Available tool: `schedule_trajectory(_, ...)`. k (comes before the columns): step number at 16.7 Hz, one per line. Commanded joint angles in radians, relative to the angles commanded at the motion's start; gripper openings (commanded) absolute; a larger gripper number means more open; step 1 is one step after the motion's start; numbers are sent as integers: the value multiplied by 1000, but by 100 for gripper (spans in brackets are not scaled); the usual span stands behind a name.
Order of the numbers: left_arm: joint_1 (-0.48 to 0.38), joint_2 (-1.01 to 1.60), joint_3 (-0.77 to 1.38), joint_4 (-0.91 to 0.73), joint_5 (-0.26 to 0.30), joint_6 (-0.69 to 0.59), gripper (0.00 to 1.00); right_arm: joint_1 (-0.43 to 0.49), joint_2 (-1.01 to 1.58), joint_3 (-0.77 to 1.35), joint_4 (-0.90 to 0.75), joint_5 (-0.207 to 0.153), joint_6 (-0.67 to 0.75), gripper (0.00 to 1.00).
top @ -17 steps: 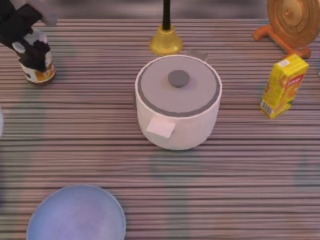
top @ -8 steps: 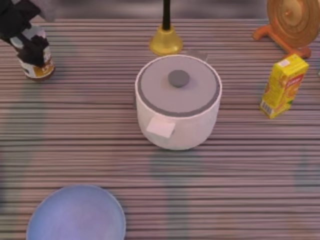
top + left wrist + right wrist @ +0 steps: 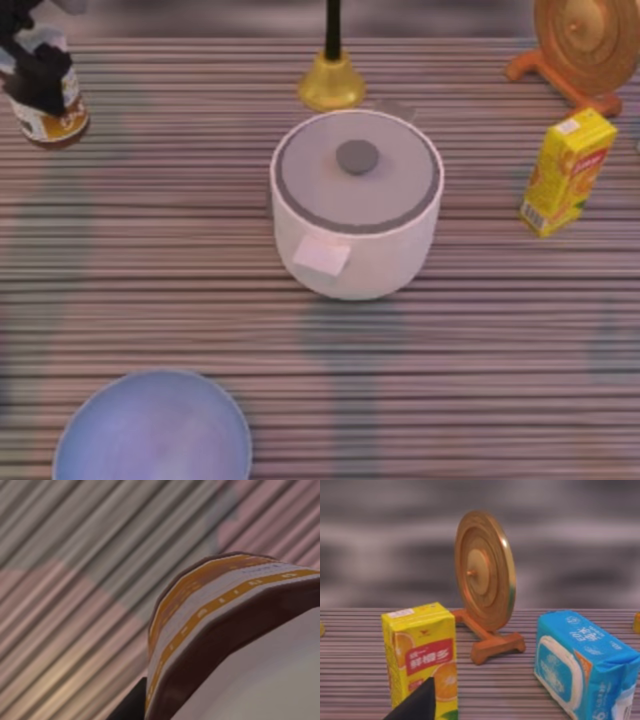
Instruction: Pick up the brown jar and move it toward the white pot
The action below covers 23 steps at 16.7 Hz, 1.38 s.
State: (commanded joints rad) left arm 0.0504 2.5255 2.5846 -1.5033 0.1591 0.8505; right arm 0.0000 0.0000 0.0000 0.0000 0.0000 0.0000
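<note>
at the table's far left corner, the left gripper [image 3: 35,70], partly cut off by the frame edge, clamps the brown jar [image 3: 48,118], well apart from the white pot [image 3: 357,205]; its lid shows in the left wrist view.

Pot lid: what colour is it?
Grey, with a darker grey knob; the pot itself is white. Top view shows it best.

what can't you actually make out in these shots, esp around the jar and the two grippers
- Top view: the left gripper covers the brown jar's lid; the picture's edge cuts the arm off.
- Left wrist view: the jar fills the picture's lower right, its base and any gap above the table out of sight.
- Right wrist view: one dark fingertip shows, so the right gripper's state is unreadable; it is outside the top view.
- Right wrist view: the blue wipes pack runs off the edge.
</note>
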Motion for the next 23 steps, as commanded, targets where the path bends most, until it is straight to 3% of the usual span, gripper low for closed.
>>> schedule_trajectory(7, 16, -357, -518, 142, -5, 6, 0, 0, 0, 0, 0, 0, 0, 100)
schedule_trajectory(16, 9, -424, -594, 174, -8, -3, 0, 0, 0, 0, 0, 0, 0, 100)
schedule_trajectory(19, -24, -439, -629, 208, -26, -100, 0, 0, 0, 0, 0, 0, 0, 100)
schedule_trajectory(23, -105, -470, -721, 285, -69, -344, 0, 0, 0, 0, 0, 0, 0, 100)
